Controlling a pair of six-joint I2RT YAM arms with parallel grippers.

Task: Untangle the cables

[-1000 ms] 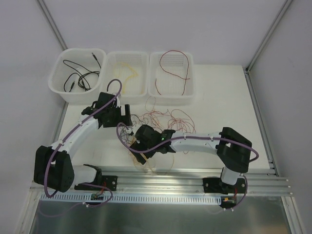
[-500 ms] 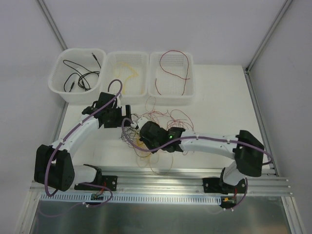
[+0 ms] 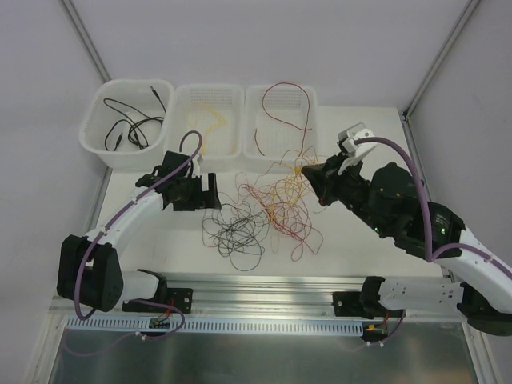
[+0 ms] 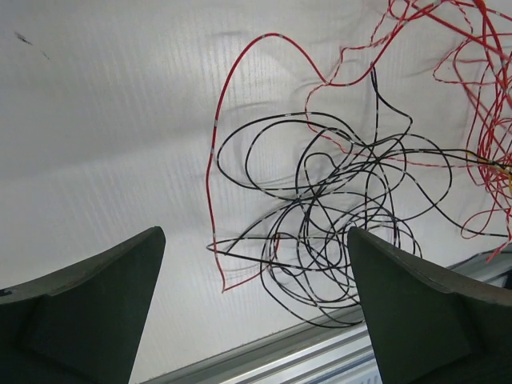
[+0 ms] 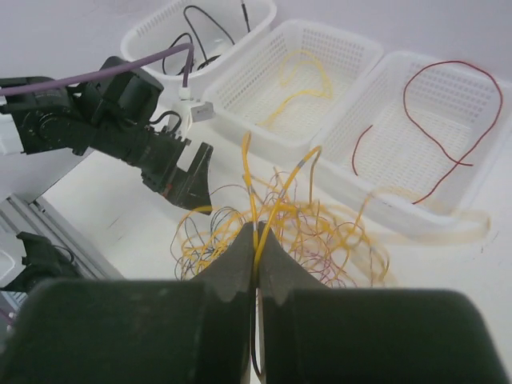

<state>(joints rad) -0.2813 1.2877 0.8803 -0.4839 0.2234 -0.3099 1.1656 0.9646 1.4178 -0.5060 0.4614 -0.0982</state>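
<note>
Your right hand was clamped shut on a few thin yellow wire strands. They rose from between its fingers and drooped back towards the tangle of thin red, yellow and black cables, which lay on the white tabletop below and ahead of that hand. Your left hand stood wide, holding nothing, low over the tabletop. The tangle's black loops lay just beyond its fingertips, with red strands further out. Past both hands sat three white perforated plastic baskets in a row: the left basket held black wire, the middle basket yellow, and the right basket red.
</note>
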